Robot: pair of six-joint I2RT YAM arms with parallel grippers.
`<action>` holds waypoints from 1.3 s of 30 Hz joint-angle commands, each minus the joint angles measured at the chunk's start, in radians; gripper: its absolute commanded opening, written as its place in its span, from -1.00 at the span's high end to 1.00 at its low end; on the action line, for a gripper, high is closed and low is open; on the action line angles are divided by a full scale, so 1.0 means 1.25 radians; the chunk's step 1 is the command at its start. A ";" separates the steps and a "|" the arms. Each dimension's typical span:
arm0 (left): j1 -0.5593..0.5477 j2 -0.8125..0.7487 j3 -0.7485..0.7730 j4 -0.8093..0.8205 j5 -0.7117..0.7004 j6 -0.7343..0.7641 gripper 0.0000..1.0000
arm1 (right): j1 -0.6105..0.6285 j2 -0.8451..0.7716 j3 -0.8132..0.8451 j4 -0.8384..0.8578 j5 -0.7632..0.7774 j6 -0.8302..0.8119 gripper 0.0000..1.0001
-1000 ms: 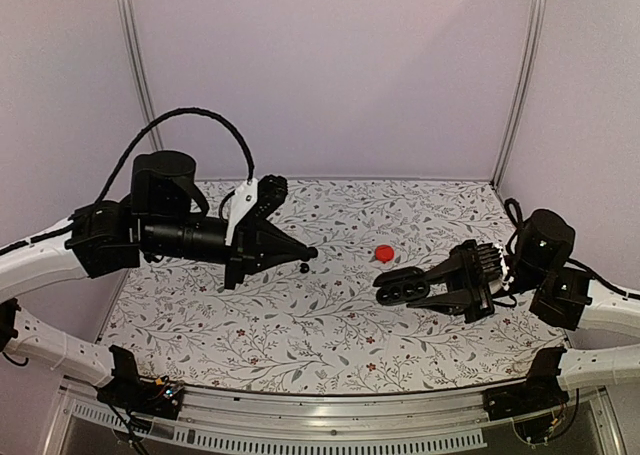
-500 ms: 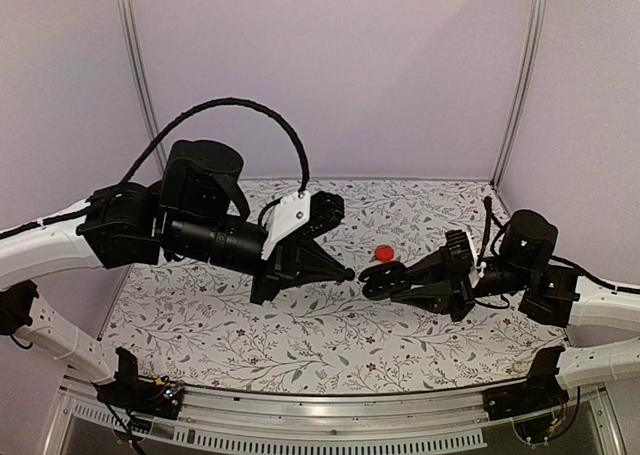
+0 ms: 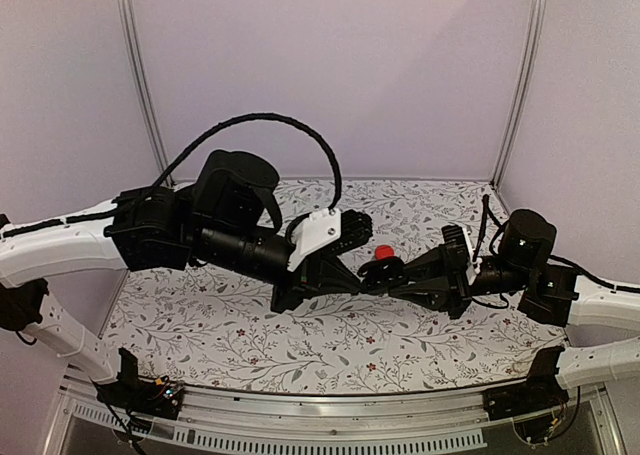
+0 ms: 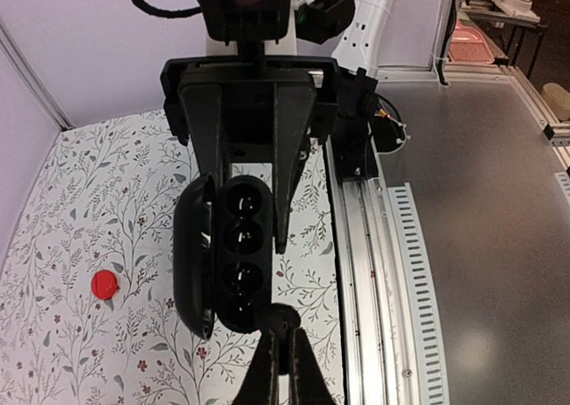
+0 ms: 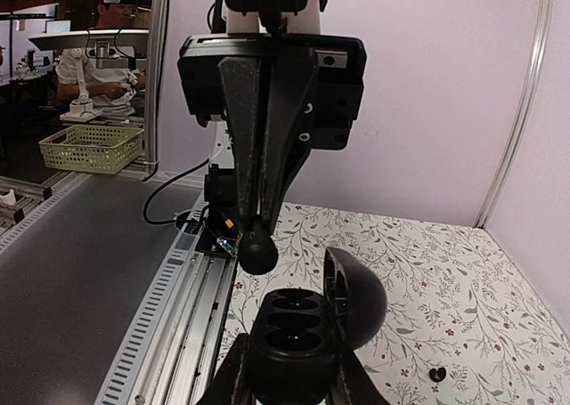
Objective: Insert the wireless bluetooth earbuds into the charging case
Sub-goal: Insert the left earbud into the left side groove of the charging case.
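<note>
– While our left jaws are clenched on one bud [image 4: 280,319], pinched right at their tip, where do we have the case [image 4: 242,216]?

– Further right, our right jaws are grasping the case by its body, with the lid [image 4: 191,254] swung open and the wells [image 4: 239,280] facing the bud. We hold both in the air above the worktop [image 3: 230,335]; the bud hangs just beside the nearest well, not yet seated.

– What could go wrong from here?

– We think the grip is the weak spot. The bud is round, and we have only a sliver of it; if we press it off-centre against the rim, it may twist or pop free and fall to the worktop. We also cannot tell whether it is turned the right way for that well. Push too hard and the case may tip in our right jaws, since nothing backs it.

– Anything else?

– A second bud [image 5: 435,372] lies on the worktop, well apart from the case.
</note>
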 commanded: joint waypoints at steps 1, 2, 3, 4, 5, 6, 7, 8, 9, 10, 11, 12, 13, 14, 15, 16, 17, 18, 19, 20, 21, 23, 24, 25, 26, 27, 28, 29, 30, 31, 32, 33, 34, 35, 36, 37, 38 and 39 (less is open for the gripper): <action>-0.015 0.019 0.022 0.022 -0.008 0.000 1.00 | 0.003 0.001 0.018 0.005 0.014 0.007 1.00; -0.014 0.021 0.024 0.021 -0.010 0.002 1.00 | 0.003 0.000 0.018 0.005 0.012 0.008 1.00; -0.014 0.022 0.026 0.021 -0.011 0.003 1.00 | 0.003 -0.001 0.017 0.004 0.011 0.008 1.00; -0.015 0.023 0.027 0.022 -0.015 0.004 1.00 | 0.003 -0.002 0.016 0.004 0.011 0.007 1.00; -0.014 0.025 0.029 0.021 -0.019 0.004 1.00 | 0.003 -0.002 0.016 0.004 0.011 0.006 1.00; -0.015 0.028 0.031 0.020 -0.021 0.003 1.00 | 0.004 -0.002 0.015 0.003 0.011 0.006 1.00; -0.014 0.028 0.033 0.018 -0.024 0.004 1.00 | 0.003 -0.003 0.014 0.003 0.010 0.005 1.00; -0.015 0.031 0.035 0.016 -0.025 0.004 1.00 | 0.003 -0.002 0.014 0.002 0.008 0.004 1.00; -0.015 0.033 0.038 0.014 -0.028 0.004 1.00 | 0.003 -0.001 0.014 0.001 0.007 0.003 1.00; -0.014 0.034 0.041 0.012 -0.030 0.004 1.00 | 0.003 0.000 0.014 0.000 0.007 0.002 1.00; -0.014 0.035 0.043 0.012 -0.031 0.004 1.00 | 0.003 0.002 0.014 -0.002 0.007 0.000 1.00; -0.014 0.036 0.045 0.012 -0.037 0.005 1.00 | 0.003 0.004 0.014 -0.004 0.007 -0.002 1.00; -0.014 0.036 0.045 0.011 -0.041 0.005 1.00 | 0.004 0.003 0.014 -0.004 0.002 -0.003 1.00; -0.014 0.037 0.047 0.010 -0.043 0.005 1.00 | 0.005 0.003 0.014 -0.003 -0.001 -0.003 1.00; -0.014 0.040 0.049 0.009 -0.045 0.005 1.00 | 0.005 0.002 0.015 -0.003 -0.002 -0.003 1.00; -0.014 0.044 0.050 0.008 -0.051 0.005 1.00 | 0.005 0.002 0.016 -0.004 -0.002 -0.003 1.00; -0.014 0.047 0.053 0.007 -0.054 0.005 1.00 | 0.005 0.002 0.016 -0.005 -0.002 -0.002 1.00; -0.015 0.051 0.056 0.006 -0.056 0.004 1.00 | 0.005 0.003 0.016 -0.004 -0.003 -0.003 1.00; -0.014 0.053 0.059 0.005 -0.059 0.004 1.00 | 0.006 0.003 0.017 -0.004 -0.003 -0.003 1.00; -0.015 0.055 0.061 0.005 -0.062 0.003 1.00 | 0.006 0.004 0.017 -0.004 -0.001 -0.002 1.00; -0.015 0.057 0.061 0.005 -0.063 0.003 1.00 | 0.006 0.003 0.018 -0.003 0.002 -0.002 1.00; -0.014 0.061 0.061 0.007 -0.066 0.003 1.00 | 0.006 0.002 0.018 -0.001 0.011 -0.002 1.00; -0.014 0.062 0.060 0.008 -0.068 0.002 1.00 | 0.006 0.003 0.017 0.001 0.017 -0.002 1.00; -0.014 0.064 0.060 0.007 -0.069 0.000 1.00 | 0.006 0.001 0.016 0.002 0.020 -0.002 1.00; -0.014 0.065 0.059 0.008 -0.070 -0.002 1.00 | 0.006 0.000 0.015 0.005 0.023 -0.002 1.00; -0.014 0.068 0.058 0.009 -0.073 -0.004 1.00 | 0.006 -0.001 0.012 0.009 0.024 -0.001 1.00; -0.015 0.070 0.058 0.008 -0.078 -0.005 1.00 | 0.006 -0.002 0.010 0.014 0.025 0.000 1.00; -0.015 0.072 0.059 0.007 -0.082 -0.008 1.00 | 0.006 -0.003 0.010 0.015 0.025 0.001 1.00; -0.014 0.075 0.060 0.008 -0.084 -0.011 1.00 | 0.006 -0.005 0.010 0.016 0.025 0.000 1.00; -0.014 0.077 0.062 0.009 -0.085 -0.015 1.00 | 0.006 -0.005 0.009 0.018 0.025 -0.001 1.00; -0.014 0.081 0.065 0.008 -0.086 -0.018 1.00 | 0.007 -0.006 0.010 0.018 0.027 0.000 1.00; -0.014 0.085 0.068 0.007 -0.087 -0.020 1.00 | 0.006 -0.008 0.009 0.019 0.028 0.000 1.00; -0.014 0.088 0.070 0.007 -0.086 -0.023 1.00 | 0.006 -0.010 0.007 0.022 0.033 0.000 1.00; -0.014 0.092 0.071 0.007 -0.083 -0.025 1.00 | 0.006 -0.012 0.005 0.025 0.038 0.002 1.00; -0.014 0.093 0.071 0.009 -0.077 -0.026 1.00 | 0.007 -0.017 0.002 0.027 0.040 0.003 1.00; -0.014 0.094 0.071 0.015 -0.070 -0.027 1.00 | 0.006 -0.020 0.001 0.028 0.040 0.002 1.00; -0.014 0.094 0.071 0.020 -0.065 -0.031 1.00 | 0.006 -0.022 0.000 0.028 0.041 0.001 1.00; -0.013 0.096 0.072 0.021 -0.061 -0.033 1.00 | 0.006 -0.024 -0.001 0.027 0.041 0.001 1.00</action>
